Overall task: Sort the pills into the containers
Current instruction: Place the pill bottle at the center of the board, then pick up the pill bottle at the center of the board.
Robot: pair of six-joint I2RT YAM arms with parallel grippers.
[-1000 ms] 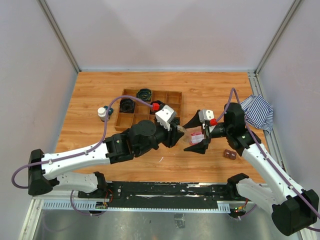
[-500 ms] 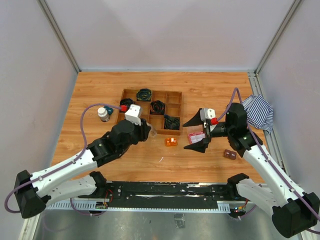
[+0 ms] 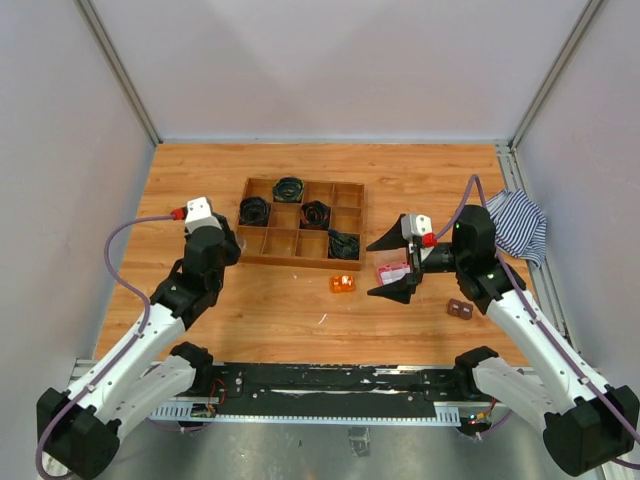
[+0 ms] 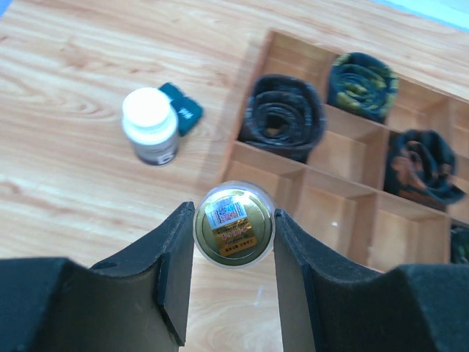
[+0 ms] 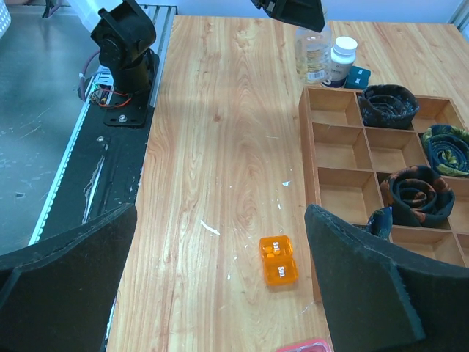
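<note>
Clear vial (image 4: 233, 224) sat pinched between the left fingers (image 4: 174, 279) beside the wooden tray (image 4: 338, 150); the right fingers (image 5: 366, 286) stood spread wide.

The white-linked, black-jointed left arm (image 3: 125, 355) and right arm (image 3: 525, 325) carry lilac cables (image 3: 112, 245) behind the black wedge-fingered left gripper (image 4: 233, 242) and right gripper (image 3: 378, 270).

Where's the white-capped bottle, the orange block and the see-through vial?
Small dark bottle with white cap (image 4: 150, 125), left wrist view, on the cap.
Small orange plastic block (image 5: 278, 262), right wrist view, top face.
Small clear cylindrical vial (image 4: 234, 224), left wrist view, gold-labelled end.
</note>
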